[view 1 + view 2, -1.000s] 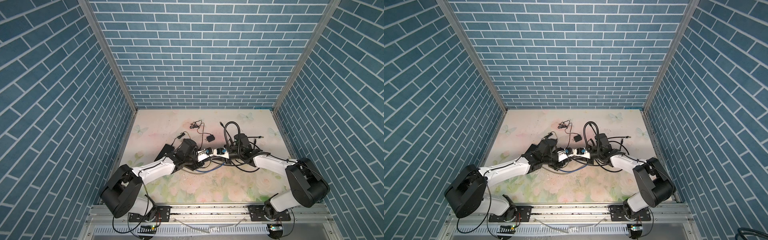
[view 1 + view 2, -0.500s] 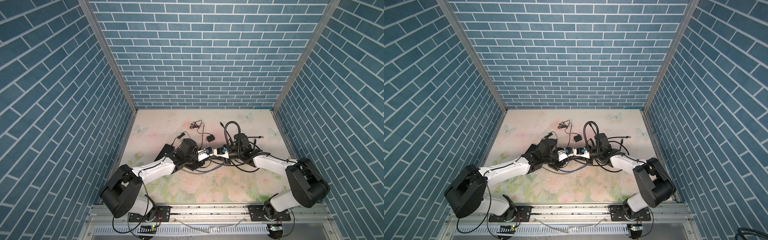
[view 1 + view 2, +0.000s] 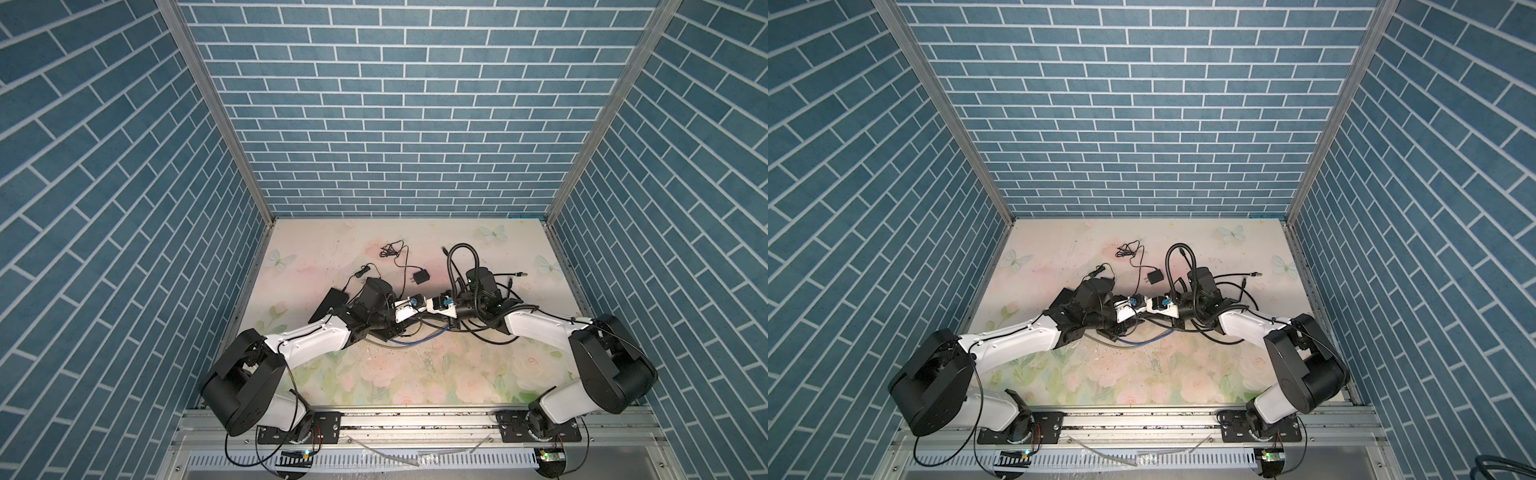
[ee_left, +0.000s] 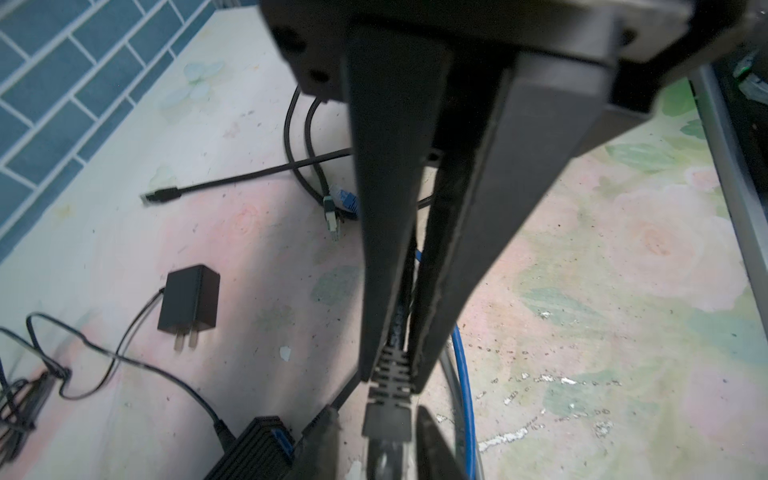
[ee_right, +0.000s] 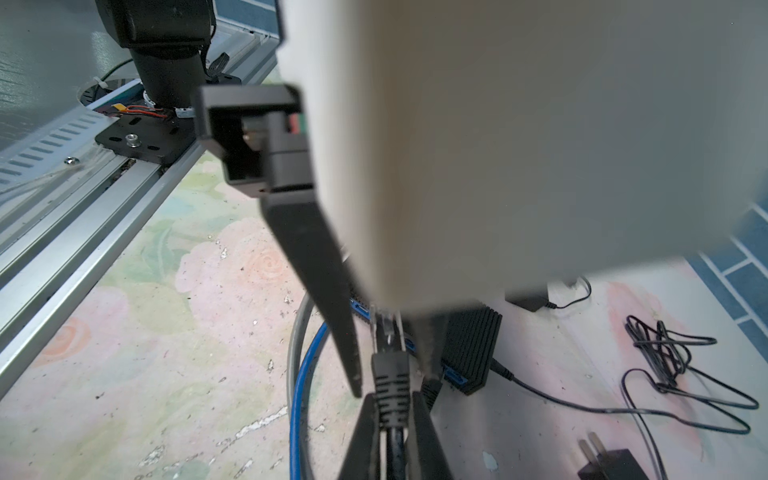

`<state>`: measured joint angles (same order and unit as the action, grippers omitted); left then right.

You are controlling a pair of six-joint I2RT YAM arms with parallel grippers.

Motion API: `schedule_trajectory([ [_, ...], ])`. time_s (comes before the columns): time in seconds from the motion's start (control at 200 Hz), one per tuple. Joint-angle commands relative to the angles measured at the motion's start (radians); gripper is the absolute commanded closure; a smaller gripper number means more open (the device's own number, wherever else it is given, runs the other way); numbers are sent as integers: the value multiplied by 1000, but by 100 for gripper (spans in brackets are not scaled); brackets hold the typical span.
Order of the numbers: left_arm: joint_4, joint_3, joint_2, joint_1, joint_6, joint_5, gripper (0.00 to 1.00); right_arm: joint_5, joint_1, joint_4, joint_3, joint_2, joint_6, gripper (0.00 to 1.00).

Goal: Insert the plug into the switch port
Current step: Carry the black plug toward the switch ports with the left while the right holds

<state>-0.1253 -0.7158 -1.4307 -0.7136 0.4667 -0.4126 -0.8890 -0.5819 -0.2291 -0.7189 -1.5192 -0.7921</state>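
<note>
Left wrist view puts the right hand astride the black cable, its fingers flanking the ribbed boot just behind the plug (image 4: 387, 419). They are nearly closed on it, but I cannot tell whether they pinch it or merely bracket it. The tips of the left hand stand on either side of the plug's body, coming from the opposite direction, and that hand is open. The plug sits between the two hands over the desk (image 4: 582, 332). Its clear nose points toward the black ribbed box with blue ports, which I take for the switch (image 5: 471, 345). Whether the nose has entered a port is hidden. By my reading, pick-up and rough alignment are done, while seating the plug and letting go remain.
</note>
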Motion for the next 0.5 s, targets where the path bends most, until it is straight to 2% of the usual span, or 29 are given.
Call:
schedule_trajectory([
  [0.0, 32, -21, 8, -5, -119, 63, 36, 63, -17, -33, -11, -22, 45, 100],
  [0.115, 141, -53, 8, 9, -255, 93, 25, 149, -23, -62, -6, -28, 114, 100],
  [0.135, 160, -58, 9, 13, -278, 91, 15, 164, -25, -64, -2, -28, 123, 100],
  [0.145, 169, -59, 9, 15, -289, 91, 5, 172, -26, -66, 0, -28, 125, 100],
  [0.16, 180, -62, 9, 17, -304, 90, 1, 186, -29, -68, 2, -28, 131, 100],
  [0.335, 162, 3, 65, 22, -432, 152, 0, 375, -80, -59, 18, -30, 206, 100],
  [0.495, 131, 83, 139, 22, -558, 331, 0, 494, -121, -112, 46, -51, 297, 100],
])
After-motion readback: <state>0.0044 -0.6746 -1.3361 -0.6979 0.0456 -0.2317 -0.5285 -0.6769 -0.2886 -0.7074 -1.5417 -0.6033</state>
